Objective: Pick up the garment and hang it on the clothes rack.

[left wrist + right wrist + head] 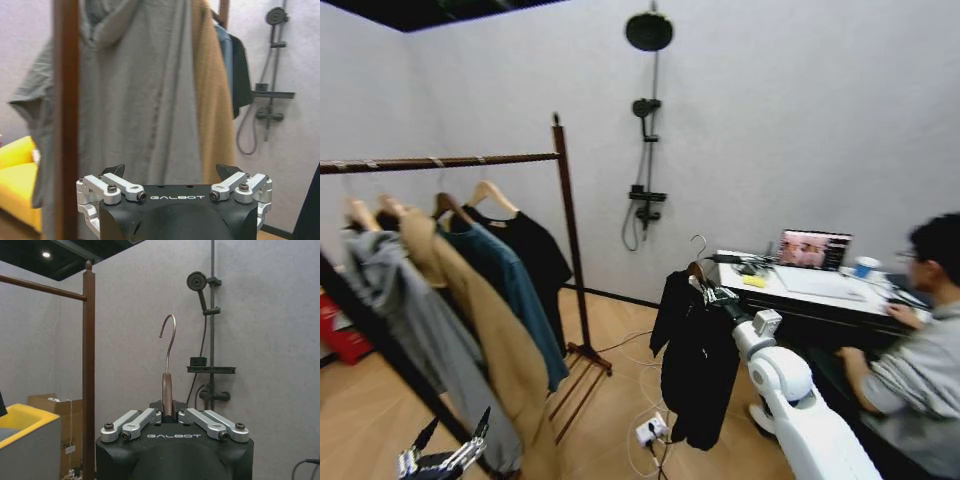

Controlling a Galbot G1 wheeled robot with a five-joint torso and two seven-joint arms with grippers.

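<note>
Right gripper [169, 415] clamps the garment's [698, 365] hanger, arm extended forward.

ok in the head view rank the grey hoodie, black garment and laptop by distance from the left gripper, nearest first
From the left gripper, low on the left:
1. grey hoodie, on the rack just above.
2. black garment, centre-right.
3. laptop, far right, on the desk.

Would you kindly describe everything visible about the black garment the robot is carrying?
The garment is long, plain black soft cloth, hanging limp and upright from a brown wooden hanger with a curved metal hook. The right gripper is closed on the hanger's neck, holding it in the air above the wooden floor, apart from the clothes rack, near the desk.
</note>
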